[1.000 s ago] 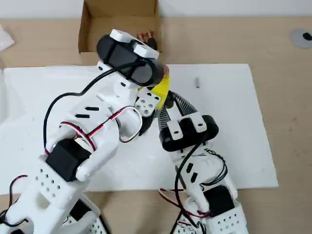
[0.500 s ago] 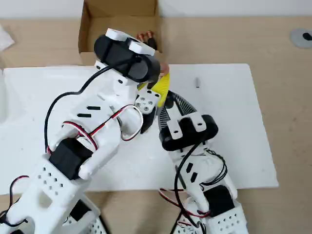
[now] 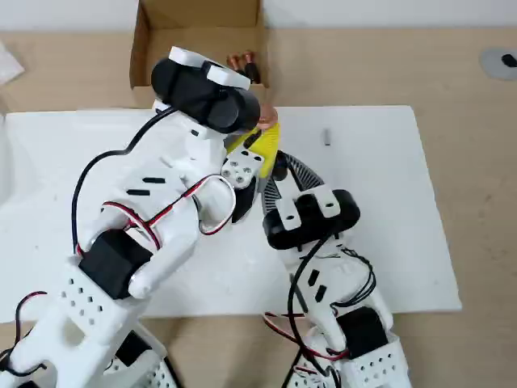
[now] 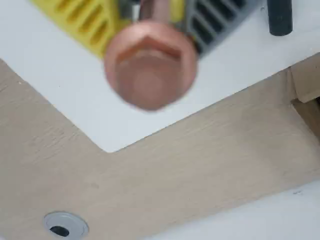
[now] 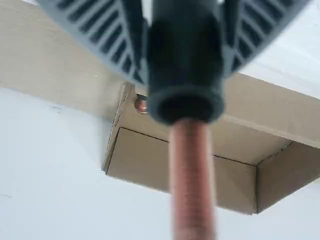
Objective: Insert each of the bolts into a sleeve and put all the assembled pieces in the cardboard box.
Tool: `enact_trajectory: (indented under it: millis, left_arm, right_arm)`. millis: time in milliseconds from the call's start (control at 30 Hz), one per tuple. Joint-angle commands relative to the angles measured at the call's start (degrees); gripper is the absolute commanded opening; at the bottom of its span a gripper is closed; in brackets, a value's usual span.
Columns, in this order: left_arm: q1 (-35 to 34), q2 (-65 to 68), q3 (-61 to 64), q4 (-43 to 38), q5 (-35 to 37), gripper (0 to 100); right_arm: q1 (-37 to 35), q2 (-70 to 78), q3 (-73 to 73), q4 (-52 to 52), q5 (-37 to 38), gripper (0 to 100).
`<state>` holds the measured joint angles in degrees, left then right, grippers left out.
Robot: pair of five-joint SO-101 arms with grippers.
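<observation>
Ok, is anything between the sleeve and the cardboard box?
Nothing on the table: only white mat and bare wood lie between the sleeve and the cardboard box. The left arm's wrist hangs over that stretch, though.

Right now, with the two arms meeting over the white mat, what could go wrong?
1. The left tool holds the copper bolt at the mouth of the black sleeve in the right tool. If slightly off line, the bolt might jam or twist loose.
2. The tools sit very close together, so they might bump.
3. A dropped piece might roll off the mat.
</observation>
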<state>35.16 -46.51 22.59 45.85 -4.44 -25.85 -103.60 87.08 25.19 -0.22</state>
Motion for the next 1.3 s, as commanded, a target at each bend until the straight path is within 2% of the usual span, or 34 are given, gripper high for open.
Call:
enact_trajectory:
  millis: [0, 233, 533, 1067, 1267]
  left_arm:
    - [-0.53, -0.57, -1.85, 0.44, 0.44, 1]
    - [1.93, -0.57, -1.76, 0.44, 2.81, 1]
    - [1.93, -0.57, -3.87, 4.31, 2.64, 1]
    - [1.93, -0.57, -3.96, 4.4, 2.81, 1]
    - [1.67, -0.57, -3.87, 4.22, 2.81, 4]
  right_arm:
    - [-0.92, -5.85, -1.71, -1.49, 0.35, 0.9]
    - [-0.92, -5.85, -1.63, -1.32, 0.35, 0.9]
    - [-0.92, -5.85, -1.63, -1.23, 0.35, 0.9]
    - [-0.92, -5.85, -1.63, -1.23, 0.35, 0.9]
    - [-0.92, -5.85, -1.63, -1.23, 0.35, 0.9]
